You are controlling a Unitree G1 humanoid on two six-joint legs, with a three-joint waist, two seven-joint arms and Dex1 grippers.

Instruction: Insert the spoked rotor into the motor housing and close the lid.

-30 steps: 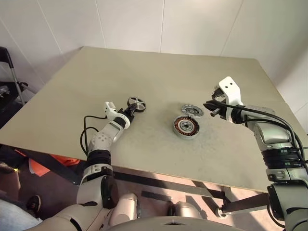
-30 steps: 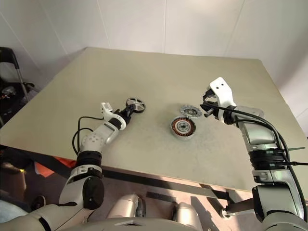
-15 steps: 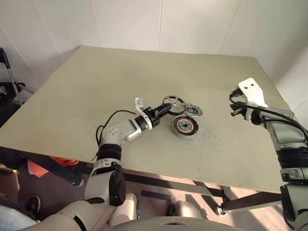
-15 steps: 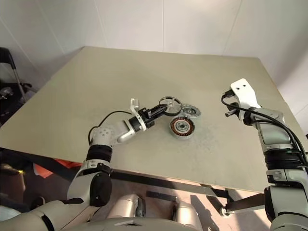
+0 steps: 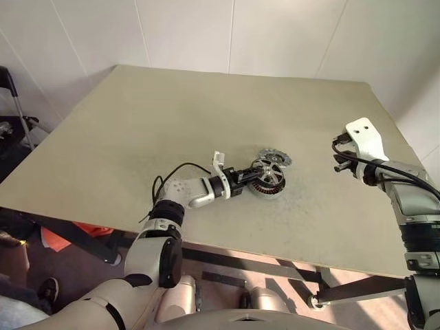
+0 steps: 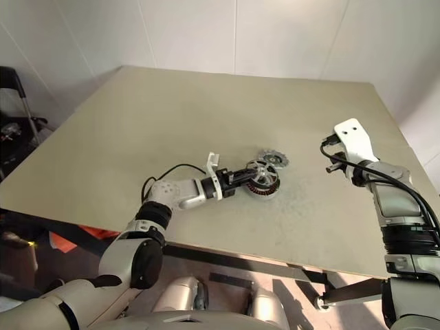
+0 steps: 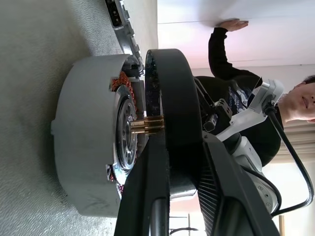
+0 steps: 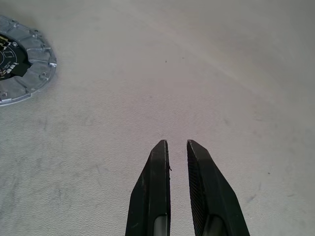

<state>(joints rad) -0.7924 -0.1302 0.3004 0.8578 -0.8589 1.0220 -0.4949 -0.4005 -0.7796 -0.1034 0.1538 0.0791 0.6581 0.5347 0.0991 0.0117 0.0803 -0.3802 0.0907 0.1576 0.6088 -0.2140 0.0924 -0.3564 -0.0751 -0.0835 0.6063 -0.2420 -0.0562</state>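
The spoked rotor (image 5: pixel 260 172), with its black rim and silver spokes, hangs level right over the motor housing (image 5: pixel 273 187), and my left gripper (image 5: pixel 251 174) is shut on its rim. In the left wrist view the rotor's rim (image 7: pixel 170 98) faces the housing's copper windings (image 7: pixel 119 84) across a narrow gap, and its brass shaft (image 7: pixel 146 126) points at the housing's centre. The lid (image 5: pixel 276 157), a grey ribbed disc, lies flat just behind the housing. My right gripper (image 8: pixel 177 145) hovers over bare table right of the lid (image 8: pixel 19 59), shut with nothing in it.
The tan table (image 5: pixel 172 117) spreads wide on all sides of the parts. A person in dark sleeves (image 7: pixel 231 73) stands off the table's right side. A dark frame (image 5: pixel 10 89) stands off the table's left edge.
My left gripper has carried the rotor rightward from the table's left-middle to just above the housing. My right gripper has drawn away to the right, off the lid.
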